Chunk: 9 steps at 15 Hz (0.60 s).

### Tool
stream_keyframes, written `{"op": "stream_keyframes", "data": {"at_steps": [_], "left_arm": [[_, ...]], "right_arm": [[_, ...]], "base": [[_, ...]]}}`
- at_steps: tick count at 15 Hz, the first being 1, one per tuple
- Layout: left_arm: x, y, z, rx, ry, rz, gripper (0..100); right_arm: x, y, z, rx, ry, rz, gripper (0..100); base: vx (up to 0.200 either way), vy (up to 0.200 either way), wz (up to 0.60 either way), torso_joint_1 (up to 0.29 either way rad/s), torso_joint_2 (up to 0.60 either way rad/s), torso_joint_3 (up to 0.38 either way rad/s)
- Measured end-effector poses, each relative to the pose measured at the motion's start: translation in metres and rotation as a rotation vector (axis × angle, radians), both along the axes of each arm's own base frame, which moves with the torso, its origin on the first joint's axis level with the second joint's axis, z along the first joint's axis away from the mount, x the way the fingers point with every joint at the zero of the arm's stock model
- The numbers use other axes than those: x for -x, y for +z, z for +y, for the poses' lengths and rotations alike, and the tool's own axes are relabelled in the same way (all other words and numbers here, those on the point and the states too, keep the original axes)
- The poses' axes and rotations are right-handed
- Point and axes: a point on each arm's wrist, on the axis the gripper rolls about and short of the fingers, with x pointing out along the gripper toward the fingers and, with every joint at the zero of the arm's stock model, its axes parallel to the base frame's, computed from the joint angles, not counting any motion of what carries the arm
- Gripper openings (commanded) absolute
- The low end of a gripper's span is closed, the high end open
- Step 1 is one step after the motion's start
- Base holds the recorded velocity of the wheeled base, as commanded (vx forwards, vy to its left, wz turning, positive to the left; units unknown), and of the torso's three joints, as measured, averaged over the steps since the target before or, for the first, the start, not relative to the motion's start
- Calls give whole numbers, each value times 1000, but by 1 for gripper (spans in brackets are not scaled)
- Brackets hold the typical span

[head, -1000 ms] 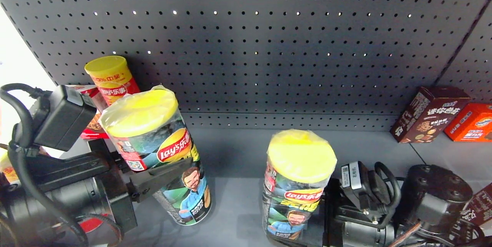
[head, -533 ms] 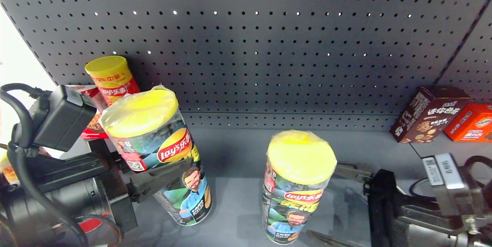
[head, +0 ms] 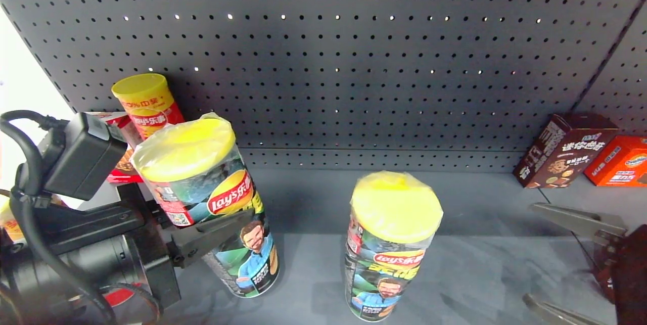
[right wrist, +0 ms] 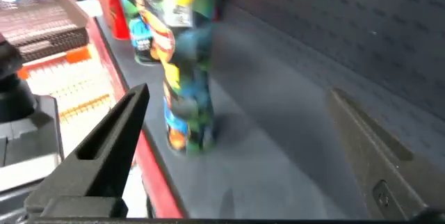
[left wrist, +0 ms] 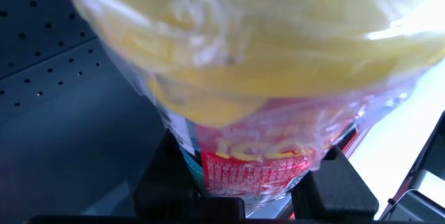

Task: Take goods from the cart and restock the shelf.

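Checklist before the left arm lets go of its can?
1. Grip: left gripper shut on held can: ok.
2. Held can's base seated on shelf: cannot tell.
3. Neighbour: placed can upright on shelf: ok.
4. Other arm: right gripper open, apart from placed can: ok.
5. Gap between the two cans: ok.

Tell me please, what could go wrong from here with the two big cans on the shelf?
1. The held can leans in the left pincer. If it is let go at this tilt, it may topple, perhaps toward the standing can.
2. The standing can is close to the front edge of the shelf. The open right pincer is well clear of it now; a sweep toward it might push the can off.
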Motion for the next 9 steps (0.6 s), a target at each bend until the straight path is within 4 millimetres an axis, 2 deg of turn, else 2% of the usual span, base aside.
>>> {"op": "stream_keyframes", "data": {"at_steps": [3,5,7,9], "left_arm": [[-1,1,-1,-2,-2,-2,0],[-3,0,-2,-7,-2,-1,0],[-4,-1,-3,-10,-2,1,0],[-4,-1,-3,-11,-5,2,0]], "right_arm": [[42,-9,-30,30,-94,65,100],[73,-24,-45,39,-167,128,100],[100,-41,-56,1,-260,184,100],[115,-59,-61,-52,-447,203,100]], "base": [[0,0,0,0,0,0],[0,0,0,0,0,0],[0,0,0,0,0,0],[0,0,0,0,0,0]]}}
